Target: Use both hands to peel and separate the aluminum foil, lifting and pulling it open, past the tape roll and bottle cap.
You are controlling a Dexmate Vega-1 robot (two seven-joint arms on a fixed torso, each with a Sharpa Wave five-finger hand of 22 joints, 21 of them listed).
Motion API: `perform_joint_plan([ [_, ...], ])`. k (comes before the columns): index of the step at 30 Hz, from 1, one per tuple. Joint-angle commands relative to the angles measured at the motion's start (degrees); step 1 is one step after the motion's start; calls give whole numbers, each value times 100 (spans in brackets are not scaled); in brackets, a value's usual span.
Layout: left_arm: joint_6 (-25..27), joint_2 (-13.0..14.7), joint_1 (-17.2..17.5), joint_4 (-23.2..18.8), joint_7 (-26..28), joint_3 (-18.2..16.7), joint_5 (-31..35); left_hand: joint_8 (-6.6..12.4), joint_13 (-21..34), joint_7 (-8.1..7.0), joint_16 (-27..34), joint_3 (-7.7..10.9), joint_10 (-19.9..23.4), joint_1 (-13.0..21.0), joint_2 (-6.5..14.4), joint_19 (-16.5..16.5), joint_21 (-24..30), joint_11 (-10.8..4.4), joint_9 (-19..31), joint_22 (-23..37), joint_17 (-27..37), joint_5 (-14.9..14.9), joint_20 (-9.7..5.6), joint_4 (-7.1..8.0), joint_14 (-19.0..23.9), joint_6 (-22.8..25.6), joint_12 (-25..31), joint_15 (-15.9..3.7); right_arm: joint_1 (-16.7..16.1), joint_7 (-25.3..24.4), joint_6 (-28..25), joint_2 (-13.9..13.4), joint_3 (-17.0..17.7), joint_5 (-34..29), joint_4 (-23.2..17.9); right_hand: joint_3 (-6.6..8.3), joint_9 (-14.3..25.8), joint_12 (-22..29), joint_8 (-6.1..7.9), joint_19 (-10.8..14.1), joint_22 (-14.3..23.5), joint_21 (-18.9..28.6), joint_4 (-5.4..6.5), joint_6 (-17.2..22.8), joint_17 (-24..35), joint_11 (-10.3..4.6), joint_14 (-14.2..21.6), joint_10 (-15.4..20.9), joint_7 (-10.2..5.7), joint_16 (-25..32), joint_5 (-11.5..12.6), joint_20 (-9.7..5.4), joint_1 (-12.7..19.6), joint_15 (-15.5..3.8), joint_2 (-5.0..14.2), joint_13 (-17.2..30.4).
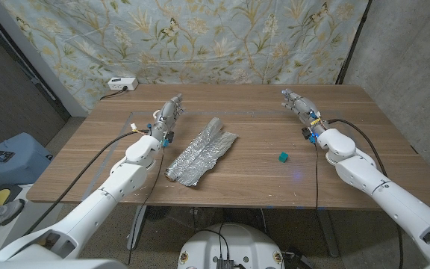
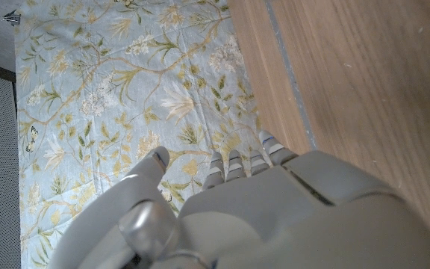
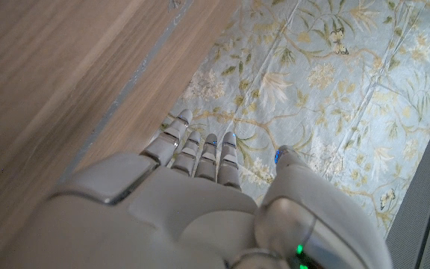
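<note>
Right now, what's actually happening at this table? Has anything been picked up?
Nothing is being handled yet. A crumpled sheet of silver aluminum foil lies on the wooden table, apart from both hands. The robot's left hand waits just beside the foil's far end, fingers extended, holding nothing. The right hand sits well off toward the table's right far side, also holding nothing. A small teal cube-like object lies between the foil and the right arm. Peeling has not begun.
</note>
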Motion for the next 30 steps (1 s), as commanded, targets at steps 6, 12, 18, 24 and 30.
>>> perform_joint_plan([
  [6, 57, 163, 230, -343, 92, -194, -160, 36, 15, 18, 42, 0, 105, 64, -19, 93, -13, 24, 30, 30, 16, 35, 31, -83, 82, 15, 47, 29, 203, -67, -167, -457, -259, -1106, -612, 37, 12, 25, 14, 3, 24, 21, -155, 47, -25, -26, -13, 55, 45, 7, -32, -321, 166, -137, -73, 19],
  [12, 104, 190, 234, -375, 42, -214, -228, 42, 16, 20, 46, -3, 138, 61, -27, 114, -17, 37, 31, 31, 18, 35, 27, -98, 111, 37, 57, 40, 274, 15, -172, -580, -323, -1397, -779, 42, 10, 32, 20, 4, 24, 23, -216, 72, -36, 10, -12, 79, 86, 13, -46, -311, 208, -127, -96, 17],
  [18, 131, 179, 177, -365, 11, -217, -263, 44, 18, 26, 45, -6, 160, 54, -34, 117, -29, 64, 32, 32, 21, 35, 32, -109, 127, 50, 62, 58, 312, 75, -233, -736, -350, -1694, -1021, 43, 9, 33, 12, 2, 23, 23, -269, 58, -45, 13, -16, 88, 87, 15, -58, -293, 244, -106, -122, 16],
  [24, 187, 161, 117, -354, -28, -217, -326, 45, 19, 32, 44, -11, 175, 42, -43, 127, -36, 74, 32, 33, 26, 34, 33, -113, 139, 61, 65, 60, 348, 191, -230, -846, -350, -1845, -1164, 47, 7, 33, 0, -9, 23, 20, -328, 31, -53, 10, -25, 95, 85, 16, -71, -276, 286, -95, -146, 14],
  [30, 247, 165, 102, -355, -59, -240, -411, 42, 20, 35, 41, -13, 173, 32, -44, 129, -47, 84, 33, 34, 29, 34, 35, -117, 145, 59, 62, 61, 391, 341, -266, -1034, -386, -2148, -1408, 44, 6, 32, -26, -25, 23, 16, -396, -37, -58, 65, -30, 104, 86, 23, -88, -237, 326, -34, -176, 13],
])
